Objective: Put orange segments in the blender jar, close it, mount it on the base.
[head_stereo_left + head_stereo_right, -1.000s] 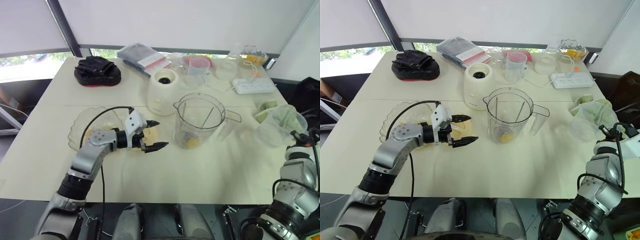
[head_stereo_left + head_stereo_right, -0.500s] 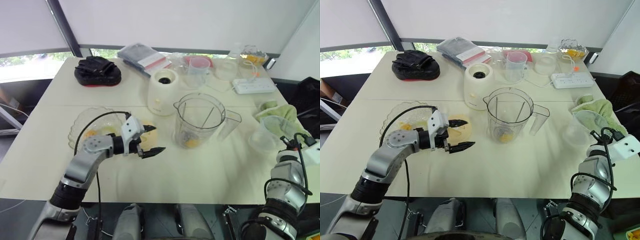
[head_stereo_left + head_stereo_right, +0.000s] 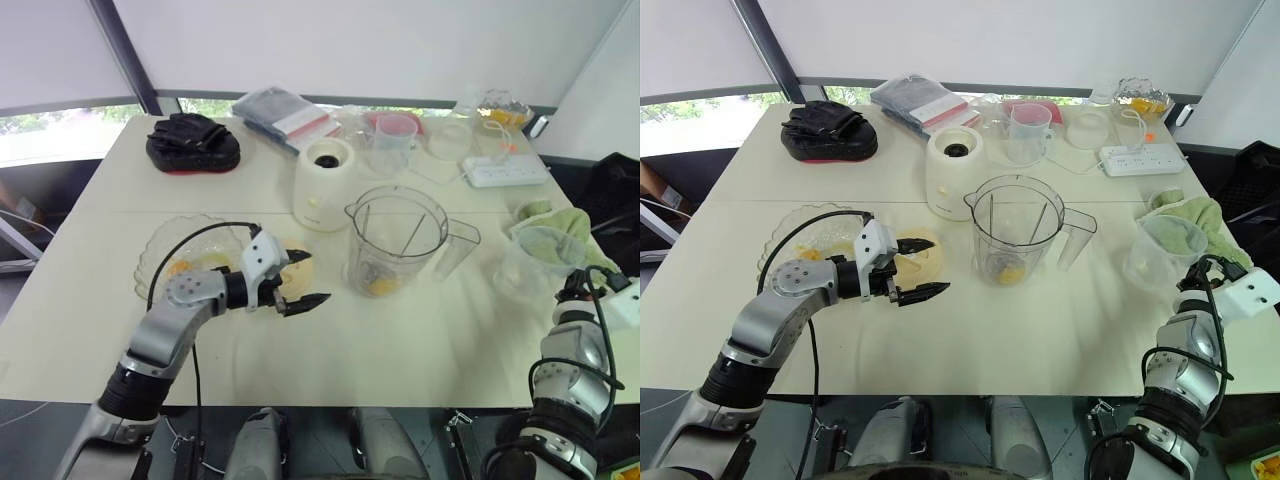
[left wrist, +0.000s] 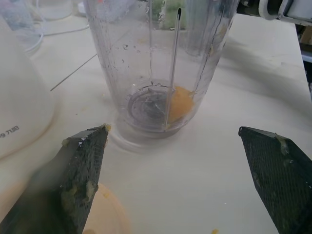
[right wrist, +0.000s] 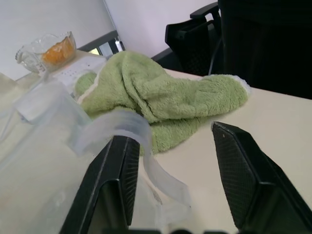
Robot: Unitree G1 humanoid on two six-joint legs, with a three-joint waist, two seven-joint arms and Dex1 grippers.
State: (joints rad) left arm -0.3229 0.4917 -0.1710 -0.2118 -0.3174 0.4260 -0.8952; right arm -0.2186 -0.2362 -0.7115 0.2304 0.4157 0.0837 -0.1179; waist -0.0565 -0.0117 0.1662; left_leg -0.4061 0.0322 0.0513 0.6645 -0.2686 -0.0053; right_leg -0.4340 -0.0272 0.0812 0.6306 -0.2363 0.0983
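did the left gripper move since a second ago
No. The left gripper stayed still between the large clear plastic blender jar and the scalloped clear glass dish.

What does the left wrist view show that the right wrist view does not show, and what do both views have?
Left wrist view alone: the blender jar with an orange segment by its blade hub, the cream base, and the left tool open. Right wrist view alone: a glass bowl of orange pieces, a clear cup's handle, and the right tool parted. Both: the pale table and a green towel.
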